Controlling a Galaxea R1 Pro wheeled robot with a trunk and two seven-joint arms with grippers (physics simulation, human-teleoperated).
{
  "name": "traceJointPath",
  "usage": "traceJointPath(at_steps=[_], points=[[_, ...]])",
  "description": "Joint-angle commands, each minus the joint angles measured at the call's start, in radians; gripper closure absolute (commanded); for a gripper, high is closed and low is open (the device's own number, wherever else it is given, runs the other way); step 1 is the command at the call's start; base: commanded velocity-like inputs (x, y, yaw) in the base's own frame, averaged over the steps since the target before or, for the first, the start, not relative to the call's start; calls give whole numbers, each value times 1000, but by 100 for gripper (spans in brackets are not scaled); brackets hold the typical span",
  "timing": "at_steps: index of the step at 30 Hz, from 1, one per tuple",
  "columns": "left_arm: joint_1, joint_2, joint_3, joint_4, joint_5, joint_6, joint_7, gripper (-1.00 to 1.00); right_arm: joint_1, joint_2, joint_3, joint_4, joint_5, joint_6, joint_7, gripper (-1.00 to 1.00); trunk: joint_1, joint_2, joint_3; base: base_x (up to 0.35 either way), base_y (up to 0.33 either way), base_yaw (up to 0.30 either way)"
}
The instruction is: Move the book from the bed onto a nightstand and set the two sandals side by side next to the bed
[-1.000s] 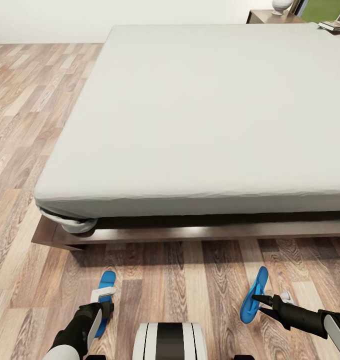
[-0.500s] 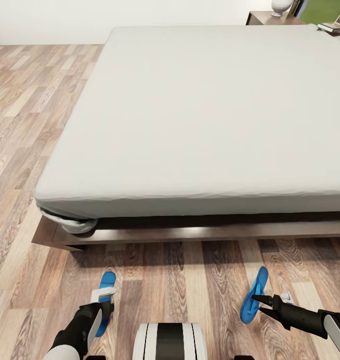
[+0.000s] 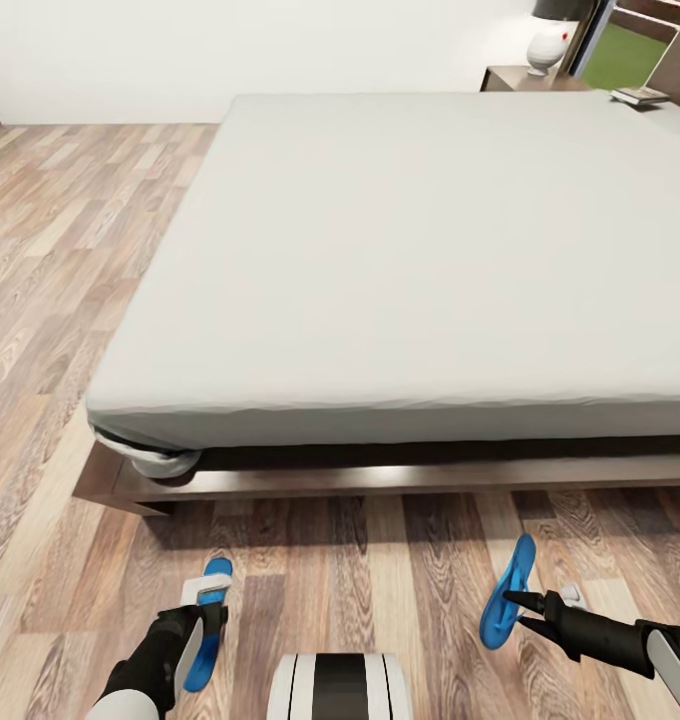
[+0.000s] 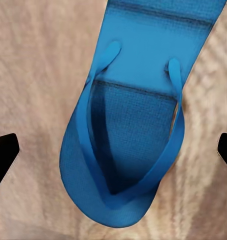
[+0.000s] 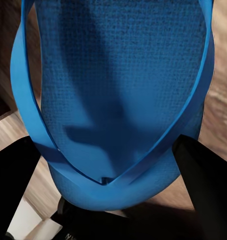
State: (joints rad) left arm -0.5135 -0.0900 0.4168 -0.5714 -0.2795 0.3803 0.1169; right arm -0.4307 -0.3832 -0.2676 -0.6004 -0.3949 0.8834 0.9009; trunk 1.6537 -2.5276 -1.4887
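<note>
The bed point(image 3: 420, 250) has a white mattress on a dark wood frame. A thin book point(image 3: 638, 96) lies at its far right corner, beside the nightstand point(image 3: 520, 78). One blue sandal point(image 3: 209, 625) point(image 4: 131, 125) lies flat on the floor. My left gripper point(image 3: 204, 610) point(image 4: 113, 152) hovers over it, open, with its fingers wide on either side. The other sandal point(image 3: 507, 592) point(image 5: 113, 100) stands tilted on its edge just above the floor. My right gripper point(image 3: 516, 610) point(image 5: 111, 190) is shut on its lower end.
A white lamp point(image 3: 548, 42) stands on the nightstand, with the window point(image 3: 630, 50) behind it. Wood-plank floor point(image 3: 50, 260) runs along the bed's left side and in front of it. My base point(image 3: 340, 685) sits between the two sandals.
The whole view has shifted, so the camera moved: more of the far wall, lamp and window shows. The held sandal kept its place in the picture; the floor sandal slid lower with the floor.
</note>
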Motion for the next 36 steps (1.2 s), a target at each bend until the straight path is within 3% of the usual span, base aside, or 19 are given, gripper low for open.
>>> traceJointPath(at_steps=[1, 3, 6, 9, 10, 11, 13, 15, 16, 18, 19, 23, 27, 31, 36], points=[[0, 0, 6, -3, -5, 5, -5, -100, 0, 0, -2, 0, 5, 2, 2, 100, -1, 0, 3, 0, 0, 0], [0, 1, 8, -16, -5, 6, -40, -100, 0, 1, -2, 1, 8, 1, 1, 100, -1, 0, 11, 0, 0, 0], [0, 20, 12, -52, -4, 11, -183, -100, 0, 1, 1, 1, 11, -2, -5, 100, -3, 1, 23, 0, 0, 0], [0, 72, 16, -83, 3, 34, -386, -100, 0, 2, 4, 1, 15, -3, -8, 100, -4, 2, 34, 0, 0, 0], [0, 92, 17, -96, 6, 53, -480, -100, 0, 2, 5, 2, 31, -4, -14, 100, -5, 2, 38, 0, 0, 0], [0, 107, 17, -101, 6, 66, -549, -100, 0, 2, 5, 1, 52, -4, -25, 100, -5, 2, 42, 0, 0, 0], [0, 142, 17, -107, 8, 88, -757, -100, 0, 3, 4, -2, 158, -4, -121, 100, -5, 2, 42, 0, 0, 0], [0, 157, 17, -109, 8, 93, -851, -100, 0, 3, 4, -13, 239, -5, -221, 100, -5, 2, 42, 0, 0, 0], [0, 165, 17, -109, 8, 95, -893, -100, 0, 4, 4, -36, 312, -6, -335, 100, -5, 2, 42, 0, 0, 0], [0, 167, 17, -109, 9, 96, -911, -100, 0, 6, 4, -52, 366, -10, -435, 100, -5, 2, 42, 0, 0, 0], [0, 168, 17, -110, 9, 95, -919, -100, 0, 7, 5, -60, 410, -35, -522, 100, -5, 2, 42, 0, 0, 0], [0, 168, 16, -109, 11, 95, -924, -100, 0, 9, 7, -61, 465, -179, -622, 100, -5, 2, 42, 0, 0, 0], [0, 168, 17, -108, 11, 95, -925, -100, 0, 10, 8, -51, 486, -272, -636, 100, -5, 2, 42, 0, 0, 0], [0, 168, 16, -108, 11, 95, -925, -100, 0, 10, 8, -47, 504, -436, -637, 100, -5, 2, 42, 0, 0, 0], [0, 167, 17, -108, 11, 95, -925, -100, 0, 11, 8, -48, 506, -459, -634, 100, -5, 2, 42, 0, 0, 0]])
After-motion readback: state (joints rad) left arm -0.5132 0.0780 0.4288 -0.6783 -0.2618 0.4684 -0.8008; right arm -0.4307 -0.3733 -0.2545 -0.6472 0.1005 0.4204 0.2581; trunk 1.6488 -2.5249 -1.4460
